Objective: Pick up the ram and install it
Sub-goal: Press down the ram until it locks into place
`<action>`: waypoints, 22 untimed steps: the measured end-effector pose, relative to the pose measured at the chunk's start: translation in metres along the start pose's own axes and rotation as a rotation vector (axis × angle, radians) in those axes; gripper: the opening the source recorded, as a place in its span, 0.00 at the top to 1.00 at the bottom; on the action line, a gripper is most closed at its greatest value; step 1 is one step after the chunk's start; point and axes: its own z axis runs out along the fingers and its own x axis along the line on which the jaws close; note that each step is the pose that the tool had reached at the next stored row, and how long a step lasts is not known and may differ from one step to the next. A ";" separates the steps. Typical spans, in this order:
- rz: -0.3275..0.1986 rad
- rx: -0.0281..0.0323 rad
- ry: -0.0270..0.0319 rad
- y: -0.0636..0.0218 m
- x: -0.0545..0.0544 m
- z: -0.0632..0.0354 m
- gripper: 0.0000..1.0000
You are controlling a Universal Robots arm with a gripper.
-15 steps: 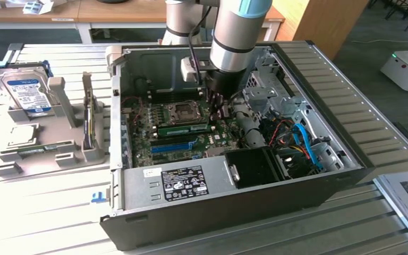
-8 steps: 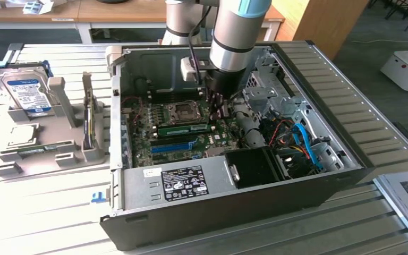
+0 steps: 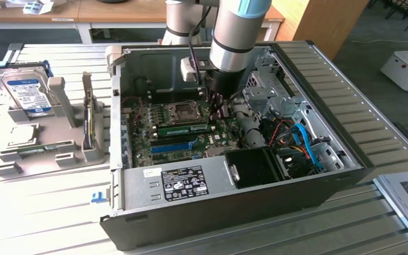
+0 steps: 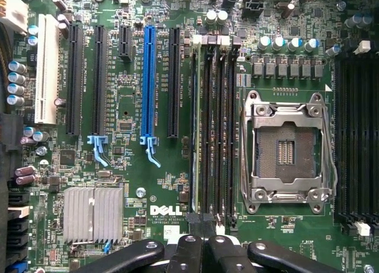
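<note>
The ram [image 3: 183,128], a long green stick with a white label, stands in a memory slot on the motherboard [image 3: 211,141] beside the CPU socket [image 3: 183,111]. In the wrist view it appears edge-on as the ram [image 4: 195,137], in the slot nearest the blue slot [image 4: 148,83]. My gripper [image 3: 214,113] reaches down into the open computer case, just over the ram's end towards the exterior view's right. My gripper [image 4: 204,246] is shut, its fingers [image 4: 188,252] pressed together with nothing visible between them. Whether they touch the ram is hard to tell.
The case walls [image 3: 317,101] and coloured cables [image 3: 299,141] crowd the exterior view's right. The power supply [image 3: 183,183] lies along the near side. To the exterior view's left, a grey holder [image 3: 55,154] carries a hard drive [image 3: 25,94], a CPU [image 3: 19,135] and another green stick [image 3: 40,148].
</note>
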 end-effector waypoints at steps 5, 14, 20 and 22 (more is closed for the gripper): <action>0.000 0.0000 -0.0001 -0.0001 0.000 0.0015 0.90; 0.000 0.0001 -0.0002 0.0000 0.000 0.0021 0.90; 0.000 0.0000 -0.0001 -0.0001 0.000 0.0031 0.90; 0.000 0.0000 0.0000 -0.0001 0.001 0.0034 0.90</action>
